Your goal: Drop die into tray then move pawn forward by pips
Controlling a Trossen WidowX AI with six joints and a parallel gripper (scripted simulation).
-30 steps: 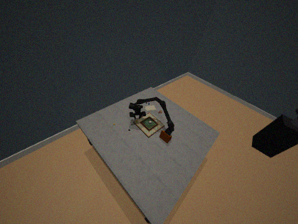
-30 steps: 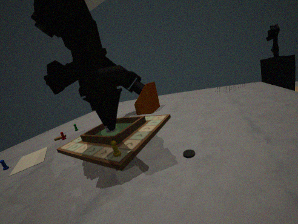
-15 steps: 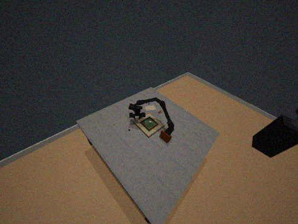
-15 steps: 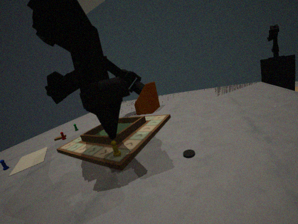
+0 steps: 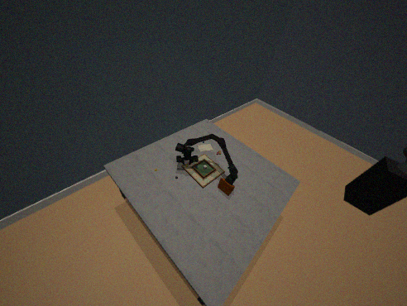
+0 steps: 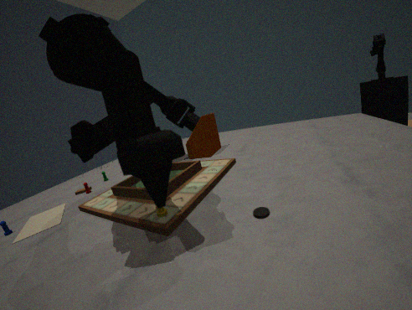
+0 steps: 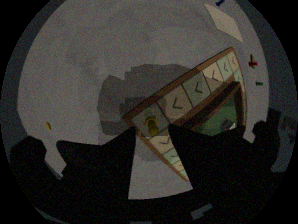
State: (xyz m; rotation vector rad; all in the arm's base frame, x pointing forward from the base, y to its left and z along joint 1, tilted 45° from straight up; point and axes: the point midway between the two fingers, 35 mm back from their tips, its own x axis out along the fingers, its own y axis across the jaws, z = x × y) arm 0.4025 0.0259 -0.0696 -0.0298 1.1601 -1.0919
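The yellow pawn (image 6: 162,212) (image 7: 151,125) stands on a corner square of the board (image 5: 203,184) (image 6: 167,230) (image 7: 177,103). My gripper (image 6: 161,204) (image 7: 152,128) is partly open, pointing down just above or around the pawn's top, with a fingertip on either side of it in the wrist view. The pawn is hidden by the arm in the top view. The die (image 5: 204,166) (image 7: 231,125) lies in the green dice tray (image 6: 131,192). Its top pips are too small and dark to read. In the exterior view the fingers hide the die.
A cream sheet (image 5: 205,147) (image 6: 42,222), a blue pawn (image 6: 6,228), a red piece (image 6: 87,188) (image 7: 253,62) and a green pawn (image 6: 105,176) (image 7: 259,83) lie beyond the board. A dark disc (image 5: 176,178) (image 6: 261,213) and a small yellow object (image 5: 155,169) (image 7: 48,125) lie apart. An orange block (image 5: 226,187) (image 6: 205,138) is near my arm's base.
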